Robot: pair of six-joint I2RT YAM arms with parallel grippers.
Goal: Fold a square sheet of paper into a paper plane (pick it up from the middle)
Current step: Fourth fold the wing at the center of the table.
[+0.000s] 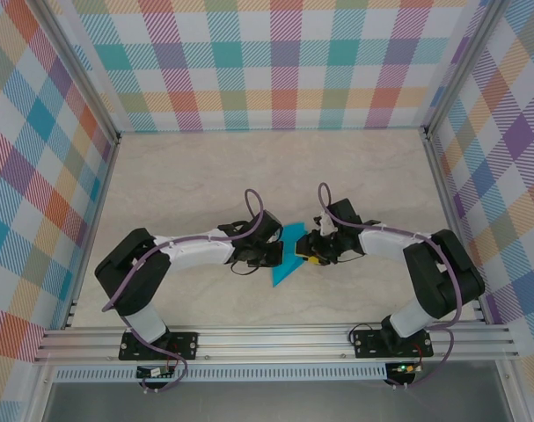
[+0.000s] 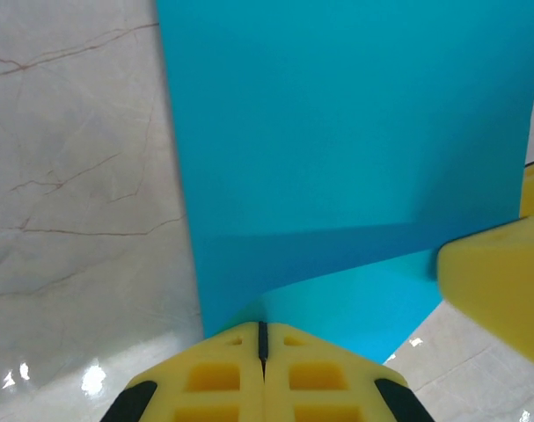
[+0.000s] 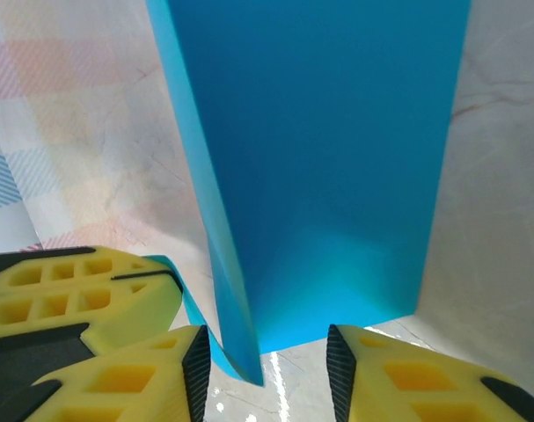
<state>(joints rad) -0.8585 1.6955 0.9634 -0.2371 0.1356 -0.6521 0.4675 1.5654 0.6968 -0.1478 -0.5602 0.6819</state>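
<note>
The square sheet of paper is teal-blue and folded. It lies on the table between my two grippers as a pointed slanted shape, a folded sheet rather than a paper plane. My left gripper is shut on the sheet's near edge; the left wrist view shows its yellow fingertips pressed together with the paper rising from the seam. My right gripper is open, and a raised fold of the paper reaches down between its pads, touching neither. The left gripper's fingers show beside it, clamped on a paper strip.
Pale marble-patterned tabletop stretches behind the arms. Checked walls enclose it at the back and both sides. An aluminium rail runs along the near edge. The right gripper's finger sits close at the left wrist view's right.
</note>
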